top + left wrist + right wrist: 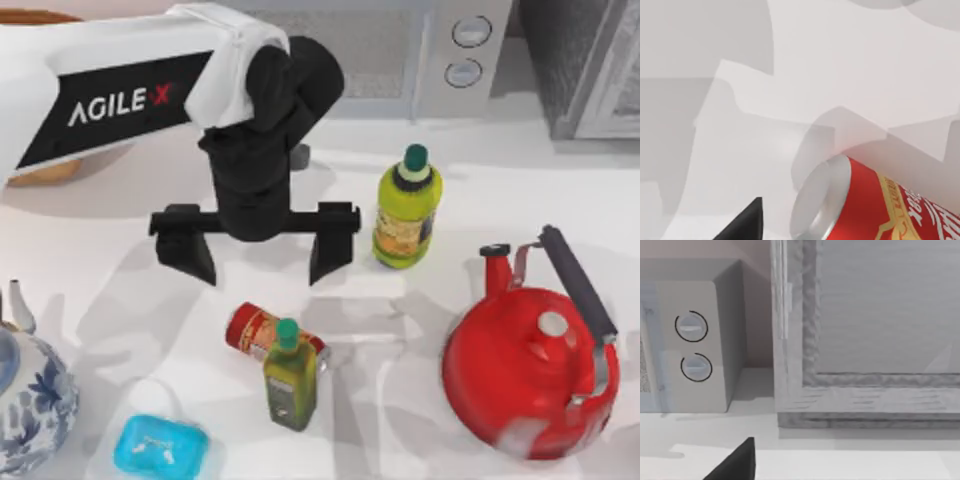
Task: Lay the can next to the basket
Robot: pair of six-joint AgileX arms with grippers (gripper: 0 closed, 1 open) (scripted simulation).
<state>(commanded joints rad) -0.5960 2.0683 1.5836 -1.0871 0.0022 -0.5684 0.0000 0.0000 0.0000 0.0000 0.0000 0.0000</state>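
Fingers [190, 255] of left gripper [258, 252] spread wide apart, empty, pointing down at bare desk [420, 310], poised above and just behind the can [256, 330] in the top view. One dark fingertip [747, 222] visible in the left wrist view, apart from the can's silver end, not touching.

Can [880, 210] lying on its side on the desk, red wall with cream-and-gold logo facing up, silver end toward the left gripper's camera. Small olive oil bottle [290, 378], green-capped, standing just in front of the can and overlapping it in the top view; contact between the two not discernible.

Handling, as judged: light, thin-walled, smooth and round, hence prone to rolling and to denting under hard squeeze. Best taken across the middle of the red wall, fingers straddling the body square to its long axis, clear of the small bottle. Moderate closing force advised.

Farther out: larger yellow-green bottle [405, 208] upright to the right of the gripper; red kettle [530, 385] at right; blue-and-white teapot [30, 400] at left edge; blue soap dish [160, 447] at front. Basket [45, 172] mostly hidden behind the left arm at far left, well apart from the can.

Right gripper: one fingertip [735, 462] visible, state of fingers not determinable; facing a microwave [695, 340] and a grey cabinet [865, 340].
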